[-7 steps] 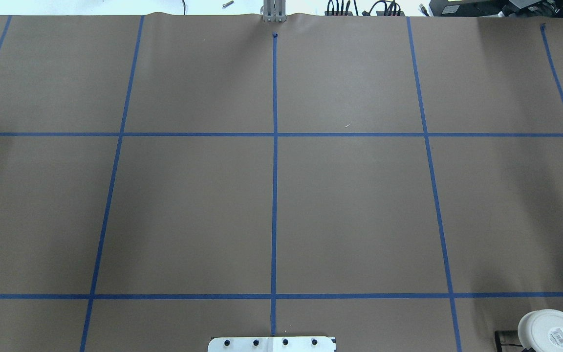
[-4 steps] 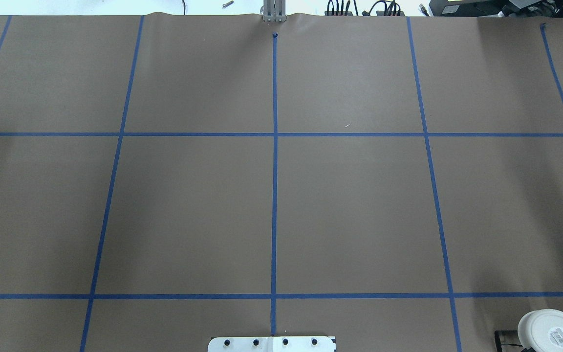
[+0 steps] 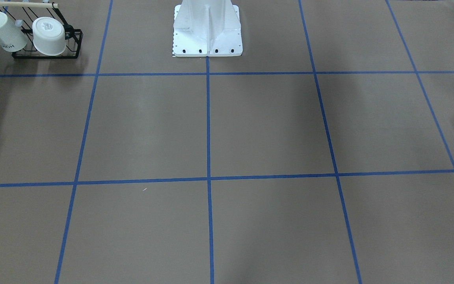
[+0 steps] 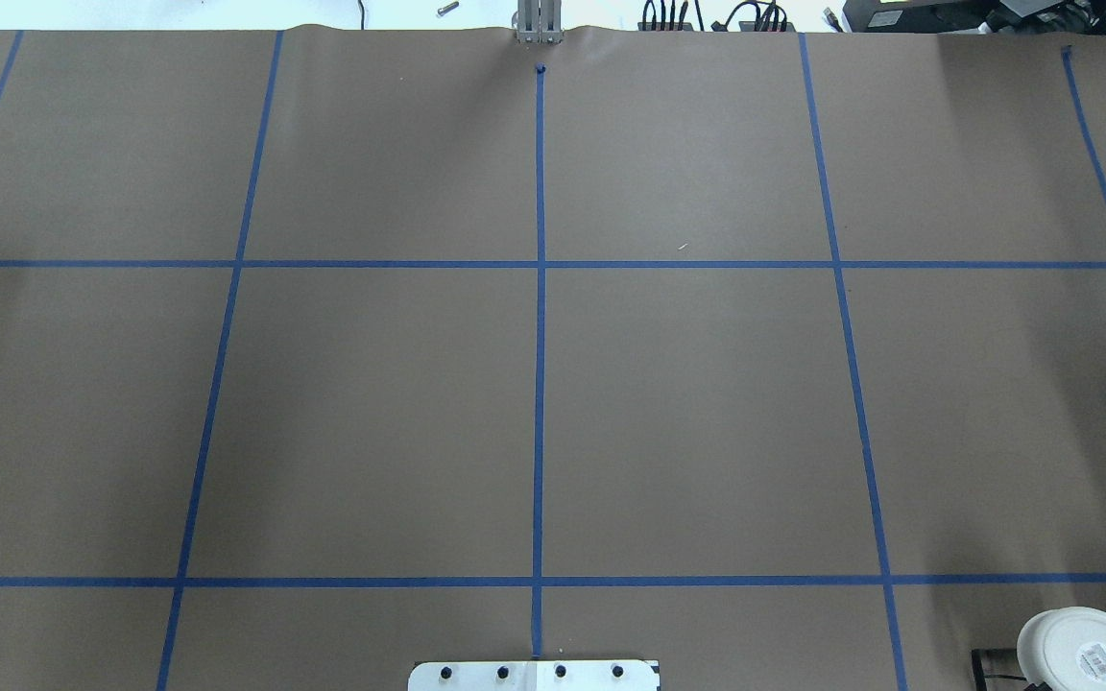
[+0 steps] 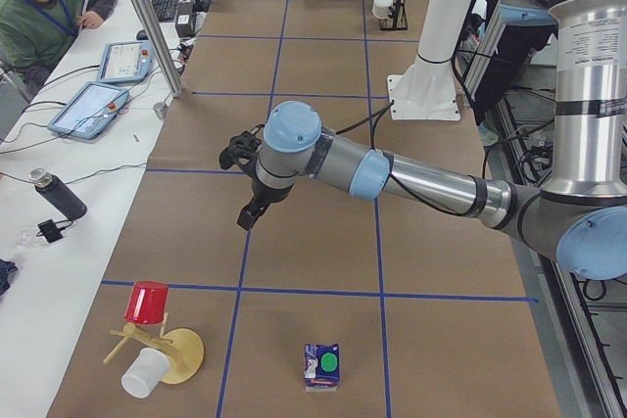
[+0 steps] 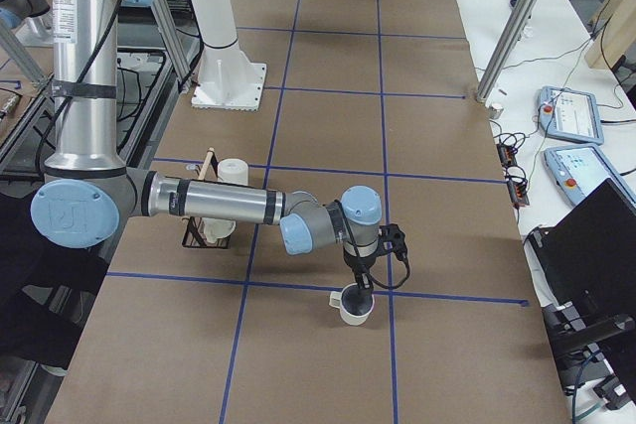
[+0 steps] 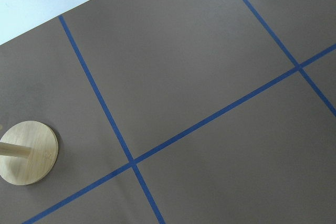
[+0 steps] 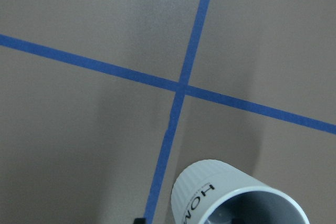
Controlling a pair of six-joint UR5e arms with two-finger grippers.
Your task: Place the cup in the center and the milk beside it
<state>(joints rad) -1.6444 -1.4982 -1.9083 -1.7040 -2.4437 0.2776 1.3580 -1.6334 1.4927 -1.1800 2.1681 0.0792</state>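
The cup (image 8: 231, 198), a white ribbed mug with dark "HOM" lettering, stands near a blue tape crossing at the table's right end. In the exterior right view my right gripper (image 6: 359, 288) hangs at the cup's (image 6: 353, 307) rim; I cannot tell whether it is open or shut. The milk (image 5: 321, 367), a blue and white carton with a green cap, stands at the table's left end. My left gripper (image 5: 245, 218) hovers above the table well short of it; its state cannot be told. The center (image 4: 697, 422) holds nothing.
A black wire rack (image 3: 71, 43) holds a similar lettered mug (image 3: 4, 33) and a wider handleless cup (image 3: 49, 35). A wooden stand (image 5: 181, 354) with a red cup (image 5: 147, 302) and a white cup (image 5: 145, 374) is near the milk. The robot base (image 3: 207, 27) is at the table's edge.
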